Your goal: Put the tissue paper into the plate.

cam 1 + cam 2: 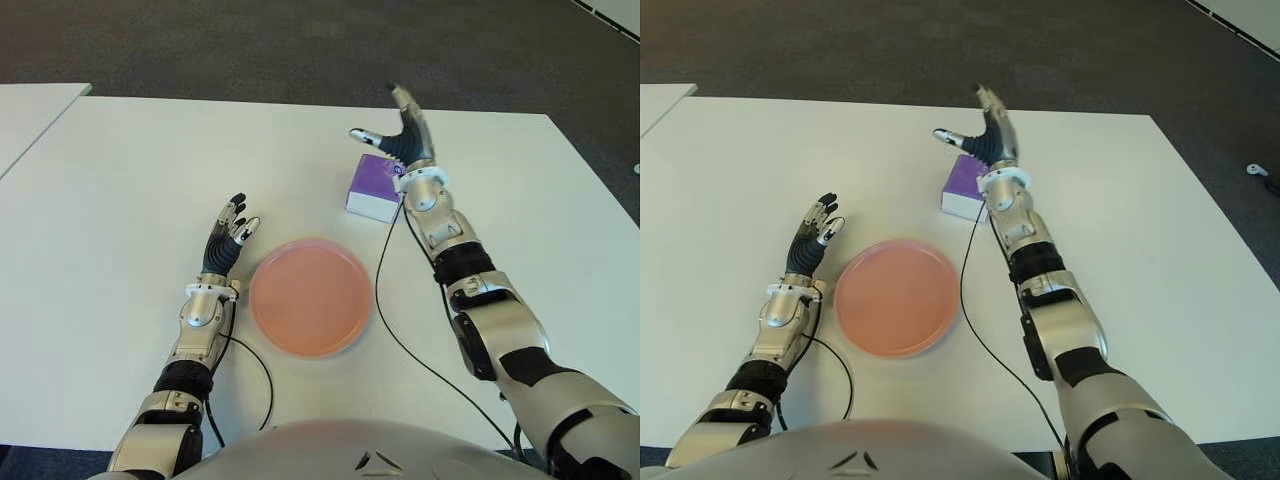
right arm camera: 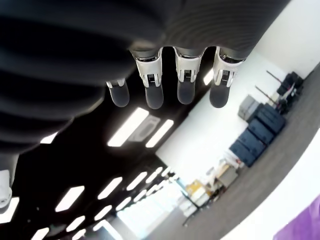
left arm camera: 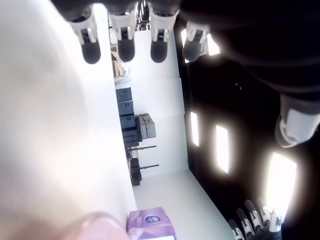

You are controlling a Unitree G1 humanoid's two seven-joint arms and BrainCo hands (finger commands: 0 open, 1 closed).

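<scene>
While nothing was yet held, the scene ran thus, nearest item first.

Plate (image 1: 310,296): pink, round, lying on the white table (image 1: 120,180), nothing in it.

Left hand (image 1: 229,236): just beside the plate on its left side, fingers extended and relaxed, holding nothing.

Tissue paper (image 1: 374,187): purple pack, lying on the table beyond the plate toward its right side, apart from the rim.

Right hand (image 1: 396,133): above the pack's far side, fingers straight, thumb splayed, clasping nothing.

Risks, as judged: a closure begun this far back might catch only the pack's far edge, so it could tip or slide away; a loose hold could drop it short of the plate.
</scene>
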